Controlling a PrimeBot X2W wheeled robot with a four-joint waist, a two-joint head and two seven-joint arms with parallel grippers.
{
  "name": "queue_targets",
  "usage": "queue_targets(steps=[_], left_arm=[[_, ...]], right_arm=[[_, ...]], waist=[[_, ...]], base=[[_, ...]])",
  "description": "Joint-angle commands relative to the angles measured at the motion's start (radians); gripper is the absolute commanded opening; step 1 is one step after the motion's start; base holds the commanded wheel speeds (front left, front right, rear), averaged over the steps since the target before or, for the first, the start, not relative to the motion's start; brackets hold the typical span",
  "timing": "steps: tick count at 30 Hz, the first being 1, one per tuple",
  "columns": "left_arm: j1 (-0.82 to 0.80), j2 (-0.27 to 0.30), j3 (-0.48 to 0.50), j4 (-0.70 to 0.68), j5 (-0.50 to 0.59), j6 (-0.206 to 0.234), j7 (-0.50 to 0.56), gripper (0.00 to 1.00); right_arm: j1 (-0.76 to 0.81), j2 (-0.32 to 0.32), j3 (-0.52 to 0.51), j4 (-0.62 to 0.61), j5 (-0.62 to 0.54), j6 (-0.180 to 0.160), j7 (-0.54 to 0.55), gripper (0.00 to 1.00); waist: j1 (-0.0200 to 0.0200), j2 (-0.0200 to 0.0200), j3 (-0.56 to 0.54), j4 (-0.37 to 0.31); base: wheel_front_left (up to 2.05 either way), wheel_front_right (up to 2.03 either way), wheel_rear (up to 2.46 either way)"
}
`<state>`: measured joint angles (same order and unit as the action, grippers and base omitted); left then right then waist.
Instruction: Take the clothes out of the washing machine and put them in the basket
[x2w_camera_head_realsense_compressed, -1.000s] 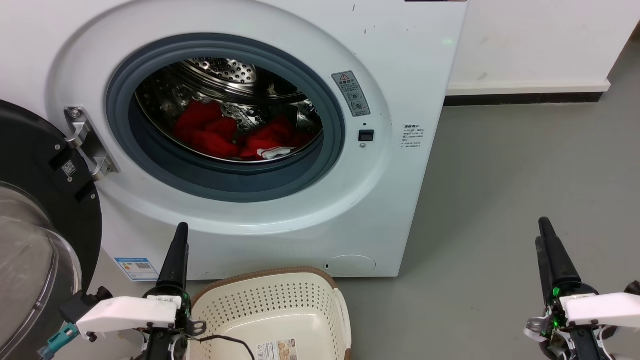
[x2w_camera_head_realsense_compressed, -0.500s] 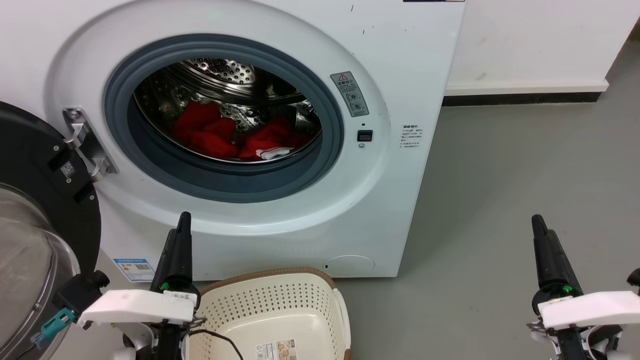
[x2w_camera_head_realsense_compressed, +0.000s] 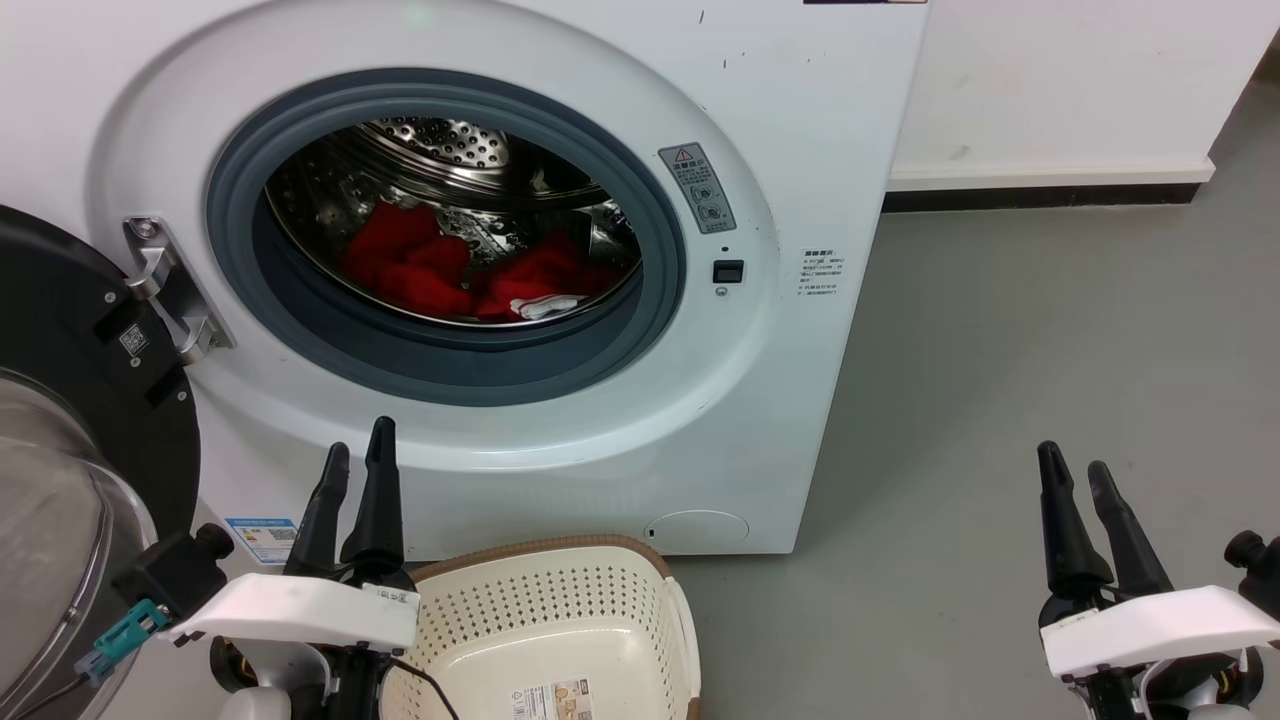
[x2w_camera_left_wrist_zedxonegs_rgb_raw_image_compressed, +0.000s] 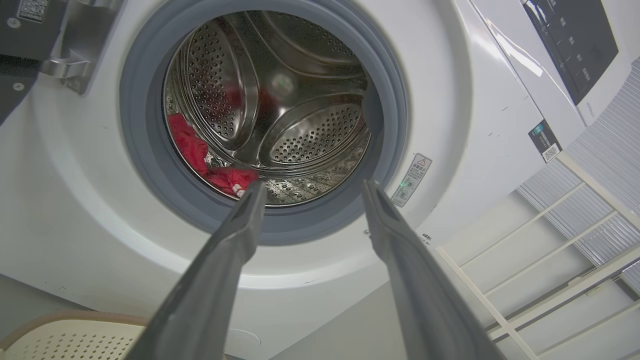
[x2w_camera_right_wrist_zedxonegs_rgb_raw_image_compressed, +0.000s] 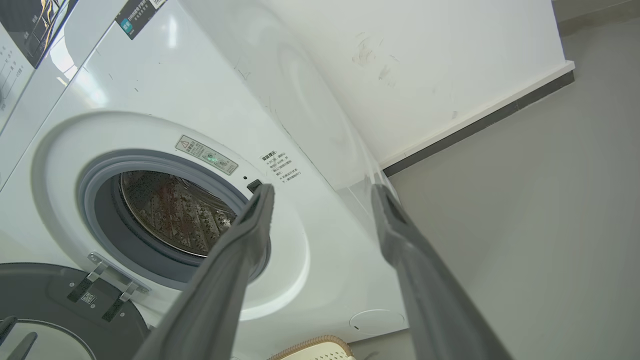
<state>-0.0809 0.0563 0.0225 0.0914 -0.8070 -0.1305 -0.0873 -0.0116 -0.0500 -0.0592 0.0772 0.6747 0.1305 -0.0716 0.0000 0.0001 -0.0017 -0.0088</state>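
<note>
From the head view, the big white washing machine (x2w_camera_head_realsense_compressed: 770, 400) has its round door (x2w_camera_head_realsense_compressed: 70, 330) swung open at 9 o'clock. Inside the shiny drum (x2w_camera_head_realsense_compressed: 450, 140), the red clothes (x2w_camera_head_realsense_compressed: 410, 265) lie in a heap at the bottom. A bit of white cloth (x2w_camera_head_realsense_compressed: 548, 305) sits on the heap's 4 o'clock side.

The cream basket (x2w_camera_head_realsense_compressed: 545, 548) sits on the grey floor (x2w_camera_head_realsense_compressed: 1000, 330) at 6 o'clock, just in front of the machine. A paper label (x2w_camera_head_realsense_compressed: 550, 698) lies on its bottom.

The left gripper (x2w_camera_head_realsense_compressed: 360, 440) is at 7 o'clock, just beside the basket. Its two dark fingers are spread apart and hold nothing. The right gripper (x2w_camera_head_realsense_compressed: 1072, 460) is at 4 o'clock over the floor, well apart from the machine. Its fingers are spread too and it holds nothing.

In the left wrist view, the fingers point up at the round hole with a wide gap between them. The red clothes lie at 8 o'clock in the drum. A small red and white bit shows by one fingertip. It may be striped trim, but it is too small to be sure. A corner of the basket peeks in at 7 o'clock.

In the right wrist view, the fingers stand wide apart with nothing between them. The round hole is at 9 o'clock and the open door is at 7 o'clock. The basket's brown rim is at 6 o'clock and the floor is at 3 o'clock. The white wall (x2w_camera_right_wrist_zedxonegs_rgb_raw_image_compressed: 425, 60) is at 1 o'clock.
</note>
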Motion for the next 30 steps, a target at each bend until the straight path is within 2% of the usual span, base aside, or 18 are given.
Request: queue_targets(steps=[1, 15, 30], left_arm=[[-0.004, 0.007, 0.002, -0.018, 0.04, 0.0, -0.011, 1.0], [-0.008, 0.011, 0.002, -0.022, 0.259, 0.003, -0.052, 1.0], [0.007, 0.026, -0.026, -0.027, 0.441, 0.018, -0.09, 1.0]], right_arm=[[-0.002, -0.001, 0.003, -0.02, -0.044, 0.0, -0.008, 1.0], [0.006, -0.001, 0.009, -0.04, -0.255, 0.0, -0.019, 1.0], [0.016, -0.001, 0.005, -0.06, -0.432, 0.0, -0.02, 1.0]], waist=[[0.0, -0.0001, 0.001, 0.0], [0.0, -0.0001, 0.006, -0.002], [0.0, -0.0001, 0.006, 0.0]], base=[[0.0, 0.0, 0.0], [0.0, 0.0, 0.0], [0.0, 0.0, 0.0]])
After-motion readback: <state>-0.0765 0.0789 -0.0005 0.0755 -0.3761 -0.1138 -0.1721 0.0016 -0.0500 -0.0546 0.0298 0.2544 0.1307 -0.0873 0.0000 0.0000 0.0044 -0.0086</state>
